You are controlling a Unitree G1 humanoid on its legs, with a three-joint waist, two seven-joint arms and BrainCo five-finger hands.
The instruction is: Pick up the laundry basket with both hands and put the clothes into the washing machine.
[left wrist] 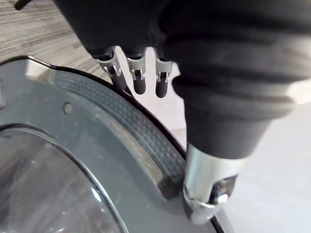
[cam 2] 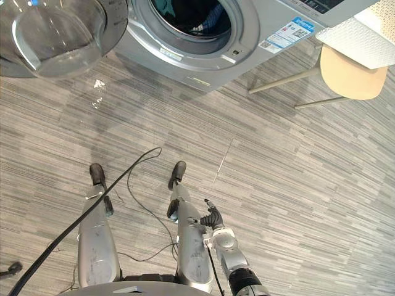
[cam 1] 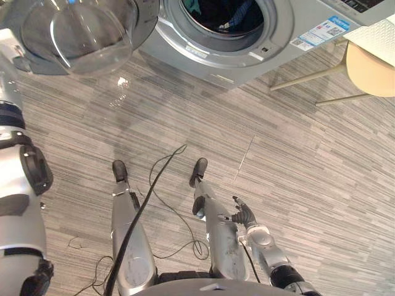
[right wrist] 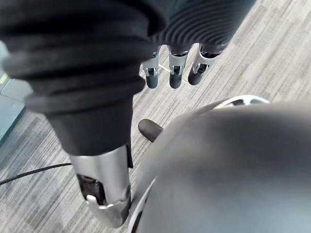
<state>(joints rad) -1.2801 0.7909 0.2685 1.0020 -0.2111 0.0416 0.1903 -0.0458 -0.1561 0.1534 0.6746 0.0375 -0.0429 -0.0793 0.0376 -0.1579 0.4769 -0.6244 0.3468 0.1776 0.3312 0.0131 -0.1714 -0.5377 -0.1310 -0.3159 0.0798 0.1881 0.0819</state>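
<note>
The grey washing machine (cam 1: 259, 52) stands at the far side with its round glass door (cam 1: 80, 31) swung open to the left. Blue and teal clothes (cam 1: 229, 15) lie inside the drum. My left hand (left wrist: 140, 77) is open, its straight fingers right by the door's dark ribbed rim (left wrist: 136, 136), the thumb close over that rim. My right hand (cam 1: 244, 214) hangs open low beside me, fingers straight and holding nothing; in the right wrist view those fingers (right wrist: 171, 73) point down at the floor.
A chair with a beige seat (cam 1: 370, 69) and pale legs stands at the right of the machine, with a white textured laundry basket on it. Striped grey wood floor (cam 1: 296, 172) stretches between me and the machine.
</note>
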